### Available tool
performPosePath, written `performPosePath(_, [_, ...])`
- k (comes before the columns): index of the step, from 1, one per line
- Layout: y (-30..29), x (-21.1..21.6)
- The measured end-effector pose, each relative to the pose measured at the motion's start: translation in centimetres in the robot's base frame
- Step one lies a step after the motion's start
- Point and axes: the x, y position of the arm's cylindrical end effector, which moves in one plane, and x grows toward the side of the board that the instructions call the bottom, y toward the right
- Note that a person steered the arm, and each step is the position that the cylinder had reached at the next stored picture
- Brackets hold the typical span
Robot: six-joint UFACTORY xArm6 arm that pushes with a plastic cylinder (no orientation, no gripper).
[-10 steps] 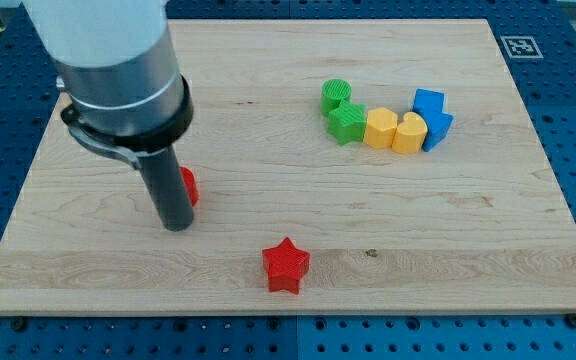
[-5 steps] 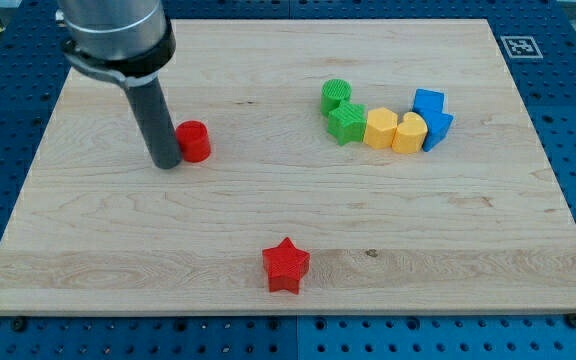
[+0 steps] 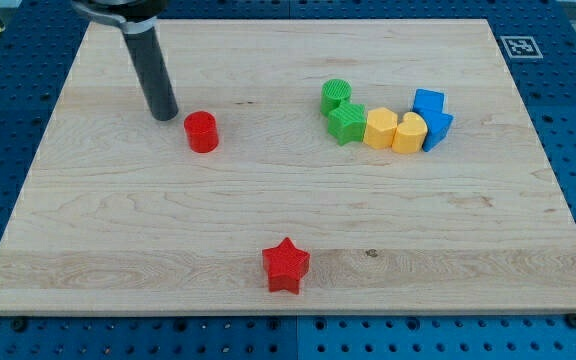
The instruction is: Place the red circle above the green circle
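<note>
The red circle [image 3: 202, 131] is a short red cylinder standing on the wooden board's left half. The green circle [image 3: 335, 95] stands to its right, at the left end of a row of blocks. My tip [image 3: 164, 115] rests on the board just left of and slightly above the red circle, a small gap apart from it. The rod runs up and out of the view's top.
A green star [image 3: 347, 122], a yellow block [image 3: 380, 128], a yellow heart [image 3: 408, 131] and two blue blocks [image 3: 431, 116] adjoin the green circle on its right. A red star [image 3: 286, 265] lies near the board's bottom edge [image 3: 288, 308].
My tip moved toward the view's top, from lower left of the red circle to its upper left. The red circle shifted up and to the right and now stands fully in view.
</note>
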Motion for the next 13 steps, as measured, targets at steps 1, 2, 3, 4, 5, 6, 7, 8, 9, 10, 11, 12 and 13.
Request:
performPosePath(1, [-3.7,3.3])
performPosePath(2, [-4.7,5.3])
performPosePath(3, [0.5,6.2])
performPosePath(4, [1.5,6.2])
performPosePath(5, [1.6,4.4])
performPosePath(6, [1.4,3.8])
performPosePath(7, [1.9,4.6])
performPosePath(8, [3.4,5.9])
performPosePath(9, [4.8,5.9])
performPosePath(10, [6.4,4.6])
performPosePath(11, [6.4,3.1])
performPosePath(12, [6.4,2.6])
performPosePath(13, [6.8,1.9])
